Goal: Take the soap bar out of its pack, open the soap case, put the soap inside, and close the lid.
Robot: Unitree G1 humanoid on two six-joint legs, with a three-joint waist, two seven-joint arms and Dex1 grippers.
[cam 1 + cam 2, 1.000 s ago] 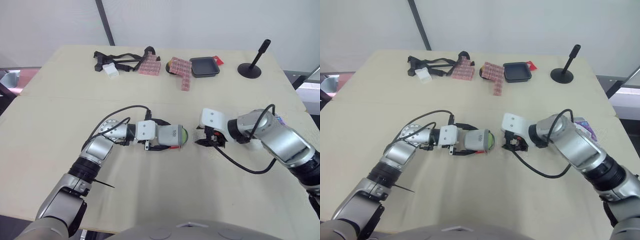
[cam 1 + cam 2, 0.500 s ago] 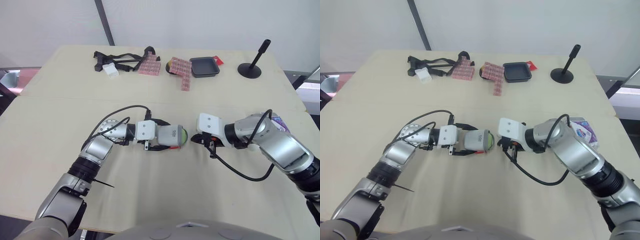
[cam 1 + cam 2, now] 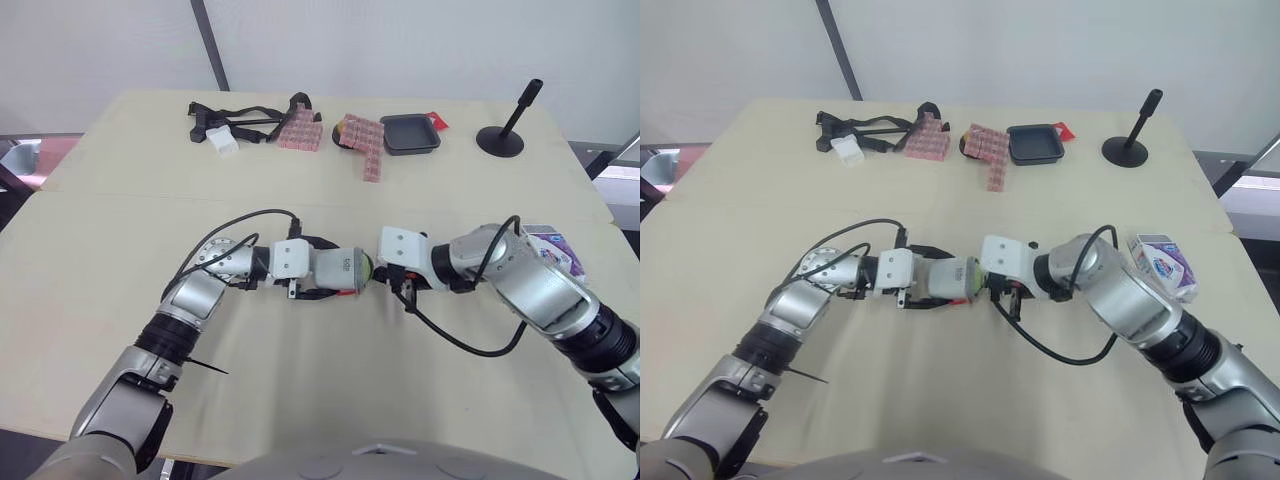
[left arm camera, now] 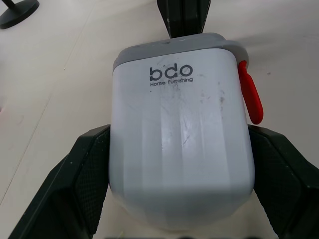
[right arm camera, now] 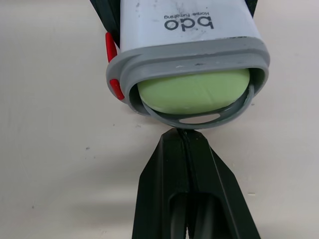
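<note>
Lying on its side near the middle of the bench (image 3: 120, 230), the soap case (image 4: 179, 124) is gripped across its white body by the left gripper (image 3: 335, 269), whose black jaws press against both of its long sides. The case's grey-rimmed open end faces the right arm, and the pale green soap (image 5: 193, 93) sits inside it, its rounded end showing just within the rim. A thin grey band with a slot curves out of the opening past the soap. A red latch (image 4: 247, 92) lies along one edge of the case near the rim. The right gripper (image 5: 183, 137) points straight at that open end with its jaws pressed together and nothing between them; their tips sit right at the grey band, though whether they touch it I cannot tell. The soap pack (image 3: 1160, 262), a white and purple box, rests on the bench beside the right forearm, well apart from the case. Along the far edge of the bench lie a black strap (image 3: 235, 122) with a small white block, some pink checked packets (image 3: 365, 140), a black tray (image 3: 409, 133) and a black stand (image 3: 500, 135) with a tilted stem.
</note>
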